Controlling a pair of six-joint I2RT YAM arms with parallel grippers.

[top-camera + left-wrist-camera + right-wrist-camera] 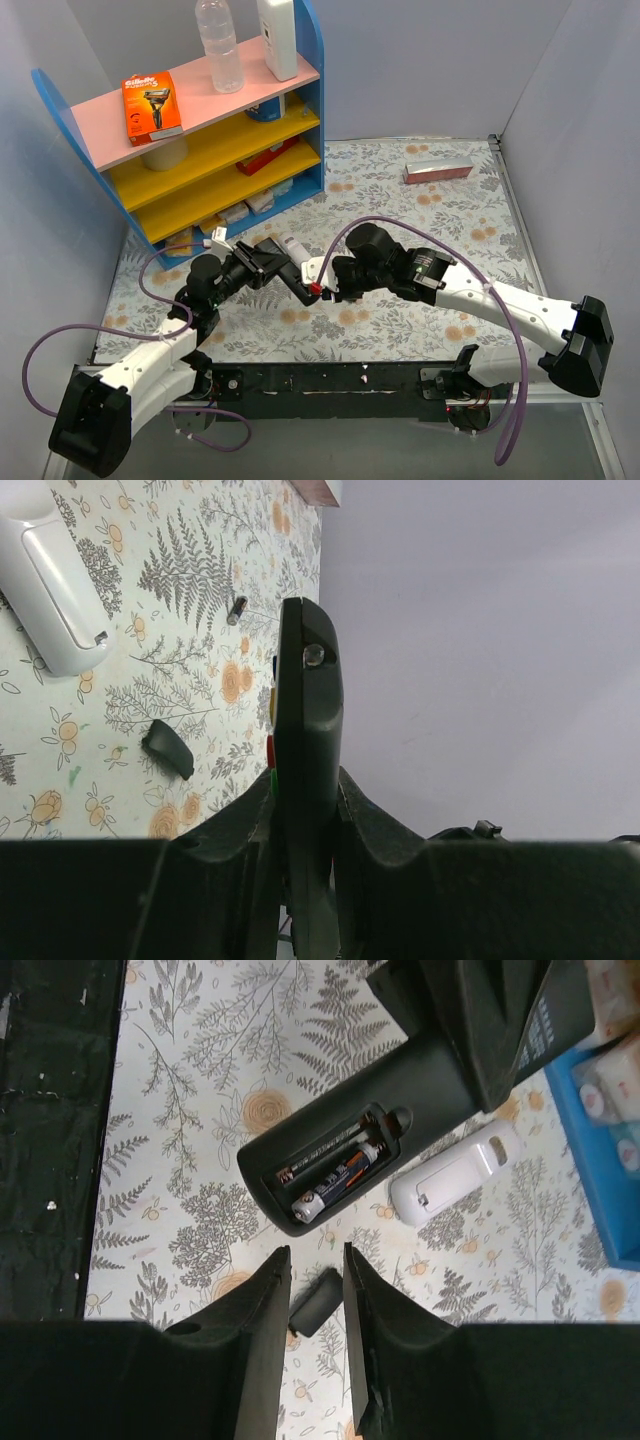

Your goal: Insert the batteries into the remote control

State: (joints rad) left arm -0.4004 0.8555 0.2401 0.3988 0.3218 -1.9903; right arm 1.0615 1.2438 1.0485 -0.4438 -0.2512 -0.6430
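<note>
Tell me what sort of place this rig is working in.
Probably a lab test cell dressed like a home: plain grey walls, a floral tablecloth, and a colourful shelf holding a razor pack and a bottle.

- Bright, even white light falls across the table (430, 200) in the top view, coming from overhead, and nothing is blown out.
- The shadows are soft: there's a faint grey smudge under the arms and darker bands inside the shelf (95, 125).
- The top view bends a little at its edges, so the walls lean outward.
- In the left wrist view the remote (308, 730) is sharp, with a tiny glint at its tip, and the left pincer (305, 815) is a black, slightly soft mass.
- In the right wrist view the batteries (335, 1173) look crisp with a metal sheen, and the right pincer (315, 1260), up close, goes nearly featureless black.
</note>
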